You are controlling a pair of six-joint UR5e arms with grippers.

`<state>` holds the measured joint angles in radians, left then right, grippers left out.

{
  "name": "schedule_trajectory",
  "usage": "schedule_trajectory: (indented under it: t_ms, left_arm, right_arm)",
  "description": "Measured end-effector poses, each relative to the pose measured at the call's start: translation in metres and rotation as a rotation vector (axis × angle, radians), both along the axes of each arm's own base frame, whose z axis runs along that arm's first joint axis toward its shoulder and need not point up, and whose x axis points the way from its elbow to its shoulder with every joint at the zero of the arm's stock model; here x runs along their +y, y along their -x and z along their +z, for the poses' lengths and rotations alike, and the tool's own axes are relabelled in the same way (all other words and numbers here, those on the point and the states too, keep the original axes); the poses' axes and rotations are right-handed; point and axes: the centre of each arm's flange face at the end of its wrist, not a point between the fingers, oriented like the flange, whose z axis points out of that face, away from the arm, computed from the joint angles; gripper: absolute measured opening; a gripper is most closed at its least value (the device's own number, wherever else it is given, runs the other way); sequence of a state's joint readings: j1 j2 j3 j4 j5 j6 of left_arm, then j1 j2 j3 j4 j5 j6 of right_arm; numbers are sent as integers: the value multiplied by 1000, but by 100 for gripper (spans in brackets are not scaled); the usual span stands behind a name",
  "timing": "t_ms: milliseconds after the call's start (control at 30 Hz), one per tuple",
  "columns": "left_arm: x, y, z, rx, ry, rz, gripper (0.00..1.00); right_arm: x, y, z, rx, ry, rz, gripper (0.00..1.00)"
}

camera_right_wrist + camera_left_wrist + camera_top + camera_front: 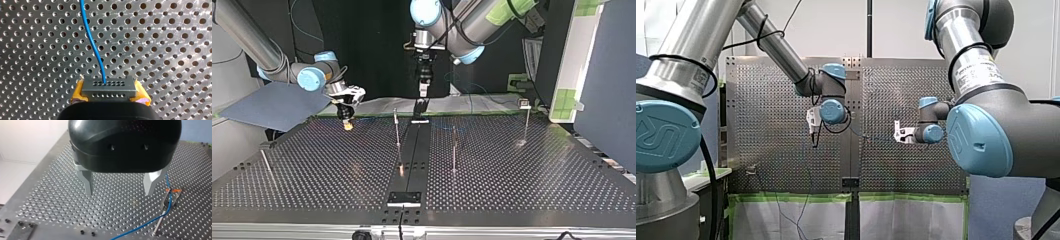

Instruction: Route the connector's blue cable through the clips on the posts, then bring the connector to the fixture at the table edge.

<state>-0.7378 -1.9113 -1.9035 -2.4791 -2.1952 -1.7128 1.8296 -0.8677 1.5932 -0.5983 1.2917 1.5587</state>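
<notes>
In the right wrist view my right gripper [108, 98] has its yellow pads [78, 93] shut on the grey connector [108, 87]. The blue cable [92, 42] leaves the connector and runs ahead over the perforated table. My left gripper [120, 187] hangs open above the table, nothing between its metal fingers [87, 182]. Beside it the blue cable [168, 205] passes through an orange clip [173, 191] on a thin post [161, 216]. In the top view my right gripper [346, 119] is at the far left of the table and my left gripper [423, 89] at the far middle.
Several thin posts stand on the table [312, 170], among them one [397, 131], another [454, 150] and one at the far right [526, 122]. A black strip runs down the middle to a dark plate [404, 198] at the near edge.
</notes>
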Motion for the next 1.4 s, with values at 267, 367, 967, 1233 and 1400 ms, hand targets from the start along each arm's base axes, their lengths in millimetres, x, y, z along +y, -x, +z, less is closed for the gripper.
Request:
schedule_trajectory:
  t_ms: [267, 367, 967, 1233, 1400]
  left_arm:
    - [18, 20, 10, -1, 44, -11, 100]
    - [25, 27, 13, -8, 54, -12, 100]
    - [55, 55, 35, -91, 200, -98, 100]
    - [70, 75, 37, -91, 217, -130, 100]
    - [81, 85, 20, -51, 208, -144, 100]
  right_arm:
    - [0, 0, 0, 1, -5, 0, 0]
    - [1, 0, -1, 2, -8, 0, 0]
    - [0, 7, -3, 11, -30, -21, 0]
    - [1, 5, -2, 11, -31, -17, 0]
    - [3, 3, -3, 12, -33, -14, 0]
